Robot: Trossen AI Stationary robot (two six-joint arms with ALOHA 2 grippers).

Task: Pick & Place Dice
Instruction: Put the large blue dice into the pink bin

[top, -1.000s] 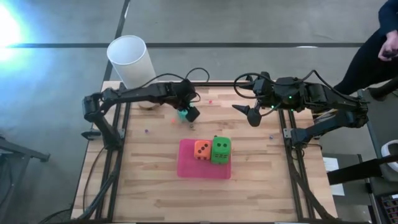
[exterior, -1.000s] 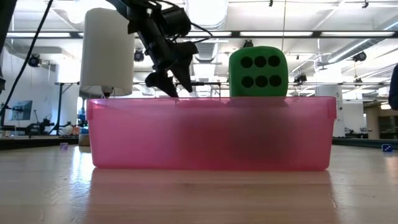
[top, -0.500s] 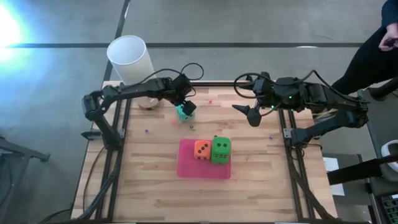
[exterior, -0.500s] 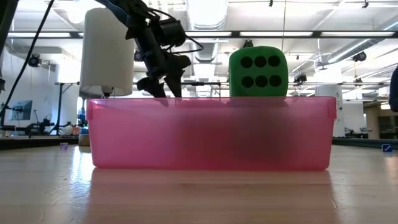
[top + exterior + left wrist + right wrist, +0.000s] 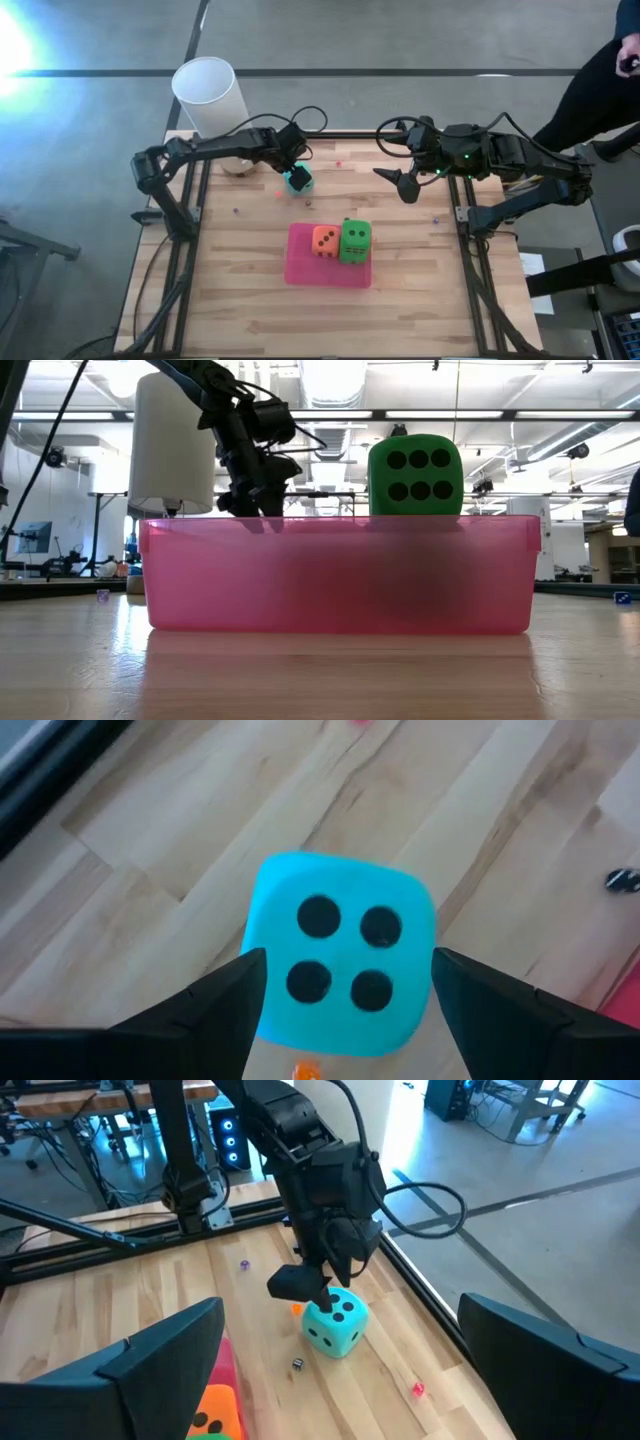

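Observation:
The teal die point(image 5: 340, 965) rests flat on the wooden table point(image 5: 250, 300) near its far left, four pips up. My left gripper point(image 5: 296, 177) hangs over it, open and pointing steeply down. One finger stands on either side of the die point(image 5: 335, 1327), about level with its top, and no touch shows. An orange die point(image 5: 323, 241) and a green die point(image 5: 354, 240) sit in the pink tray point(image 5: 300, 268) at the table's middle. The green die point(image 5: 415, 475) rises above the tray's rim. My right gripper point(image 5: 404, 187) waits open, high over the far right.
A tall white cup point(image 5: 210, 97) stands at the far left corner, just behind my left arm. A few tiny bits lie on the wood point(image 5: 237, 211), point(image 5: 436, 215). A person point(image 5: 605, 85) stands beyond the table's far right.
My left gripper has gone a little toward the table's left edge and down, ending over the teal die with its fingers on either side of it. The die has stayed where it was.

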